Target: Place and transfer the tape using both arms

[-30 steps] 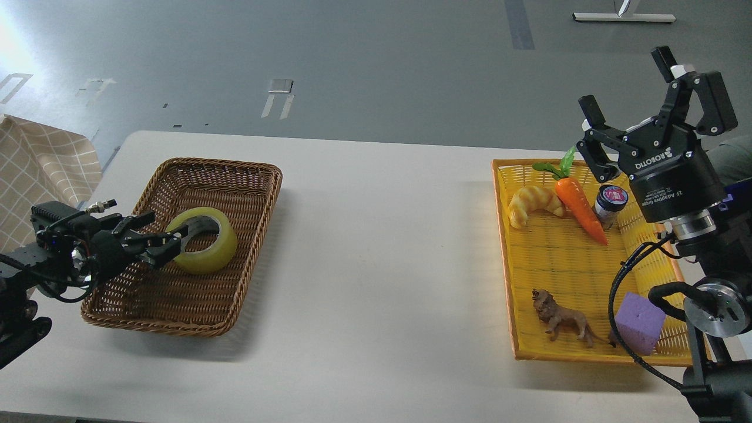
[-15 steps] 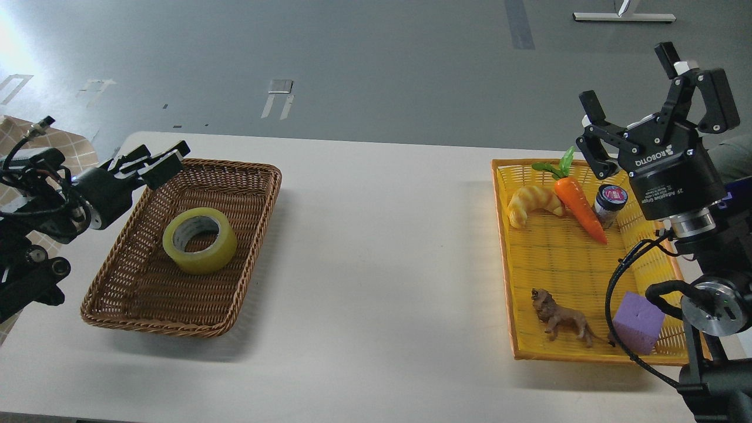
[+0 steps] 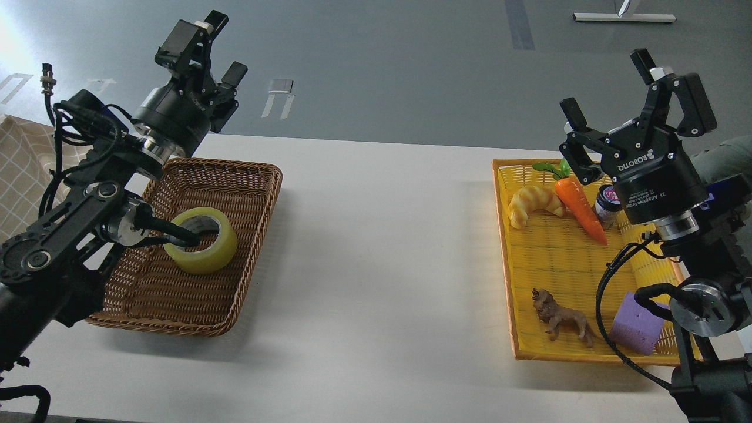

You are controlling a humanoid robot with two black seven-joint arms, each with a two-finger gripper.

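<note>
Far left, a beige checked cloth (image 3: 23, 170) is showing at the edge, partly behind the left arm (image 3: 70, 235), which is coming in low and bending up over the wicker basket (image 3: 235, 247). The left tool (image 3: 218, 47) is pointing up and away above the basket's far left corner, fingers spread with a clear gap, pinching nothing. The brown basket is sitting on the left part of the white desk (image 3: 376, 264). The tape (image 3: 208, 249) is lying flat inside it, hole up, around the middle of the basket floor; a black cable or link of the left arm is crossing over the roll's near-left rim, can't tell if it is touching.

Middle of the desk is just bare white surface.

On the right, a yellow tray (image 3: 511, 282) is holding a croissant (image 3: 531, 202) at the far left corner, an orange carrot (image 3: 578, 208) with green leaves just beside it, and a small jar (image 3: 605, 205) just right of the carrot, partly hidden by the right arm. Nearer the front, a brown lion figure (image 3: 558, 320) is standing, with a purple foam cube (image 3: 634, 323) beside it at the tray's near right corner. The right tool (image 3: 611, 85) is hanging above the tray's far right part, fingers up and spread wide, gripping nothing
</note>
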